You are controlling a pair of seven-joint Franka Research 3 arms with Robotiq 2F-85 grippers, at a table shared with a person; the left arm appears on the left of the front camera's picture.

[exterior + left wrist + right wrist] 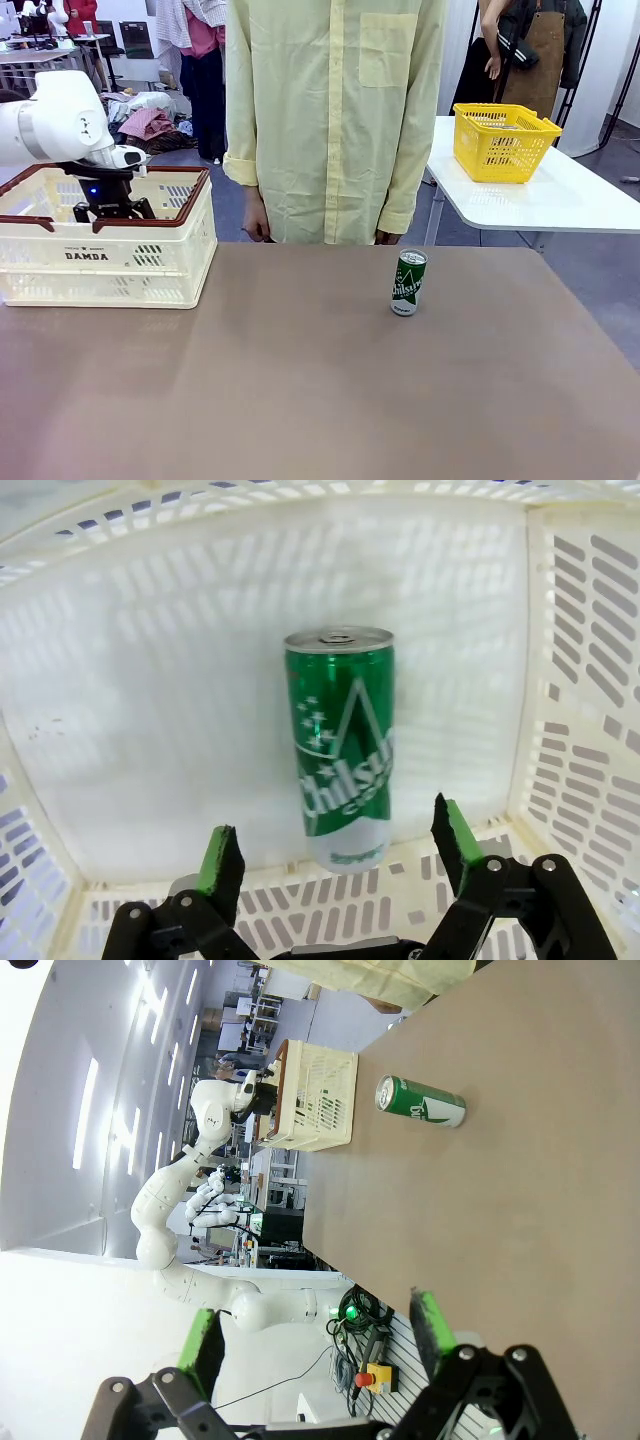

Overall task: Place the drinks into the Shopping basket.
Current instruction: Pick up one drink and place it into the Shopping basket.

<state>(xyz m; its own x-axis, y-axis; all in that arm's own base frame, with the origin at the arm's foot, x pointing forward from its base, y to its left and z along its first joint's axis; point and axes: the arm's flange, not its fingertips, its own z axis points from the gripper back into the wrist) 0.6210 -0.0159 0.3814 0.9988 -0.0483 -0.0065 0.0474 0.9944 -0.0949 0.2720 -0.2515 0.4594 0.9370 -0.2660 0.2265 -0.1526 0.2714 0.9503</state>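
Observation:
The cream Shopping basket (150, 260) with a dark red rim stands at the table's left. My left gripper (112, 210) reaches down inside it. In the left wrist view, my left gripper (338, 845) is open over the basket's white floor (140, 730). A green drink can (343, 745) rests there just beyond the green pads, clear of both. A second green can (408, 283) stands upright on the brown table, right of centre. My right gripper (315, 1330) is open and empty, far from that can (420, 1100).
A person in a pale yellow shirt (335, 120) stands at the table's far edge, hands down. A yellow mesh basket (505, 140) sits on a white side table (540, 200) at the back right. Bare brown tabletop surrounds the standing can.

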